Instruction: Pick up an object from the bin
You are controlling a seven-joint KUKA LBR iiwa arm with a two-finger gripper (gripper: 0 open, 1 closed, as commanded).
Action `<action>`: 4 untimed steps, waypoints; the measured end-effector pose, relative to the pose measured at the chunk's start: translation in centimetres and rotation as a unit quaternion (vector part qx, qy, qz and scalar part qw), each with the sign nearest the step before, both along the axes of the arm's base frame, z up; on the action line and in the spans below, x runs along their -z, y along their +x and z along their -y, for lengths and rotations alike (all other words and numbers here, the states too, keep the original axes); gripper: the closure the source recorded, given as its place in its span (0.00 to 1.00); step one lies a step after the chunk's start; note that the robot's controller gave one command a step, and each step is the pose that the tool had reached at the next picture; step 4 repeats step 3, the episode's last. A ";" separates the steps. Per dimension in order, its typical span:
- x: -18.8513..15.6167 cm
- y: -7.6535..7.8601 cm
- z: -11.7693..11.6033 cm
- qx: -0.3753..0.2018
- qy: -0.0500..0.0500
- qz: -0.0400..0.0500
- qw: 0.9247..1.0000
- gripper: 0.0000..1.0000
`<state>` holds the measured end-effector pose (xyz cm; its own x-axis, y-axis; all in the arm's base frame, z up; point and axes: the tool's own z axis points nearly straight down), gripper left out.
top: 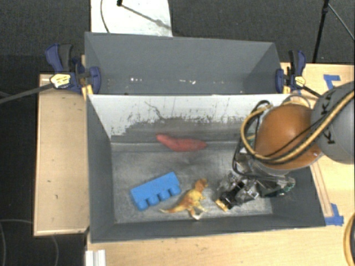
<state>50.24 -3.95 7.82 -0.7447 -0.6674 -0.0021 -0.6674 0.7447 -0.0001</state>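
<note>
My gripper (234,194) sits low in the bin (102,165), near-right, just right of a yellow dinosaur (188,201). I cannot tell whether it is spread or pinching. A blue block (155,190) lies left of the dinosaur, and a red piece (180,143) lies by the far wall.

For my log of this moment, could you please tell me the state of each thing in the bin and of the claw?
Red thing: lying flat by the back wall, apart from the rest.
Blue block: lying flat at the front left.
Dinosaur: lying at the front middle, between the block and the claw.
Claw: low in the bin at the front right, just right of the dinosaur.
</note>
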 end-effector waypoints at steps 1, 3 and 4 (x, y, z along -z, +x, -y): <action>-19.3 4.3 1.2 0.017 -0.001 0.005 1.000 1.00; -19.0 5.8 1.0 -0.012 0.000 0.001 1.000 1.00; -19.0 5.8 1.0 -0.012 0.000 0.001 1.000 1.00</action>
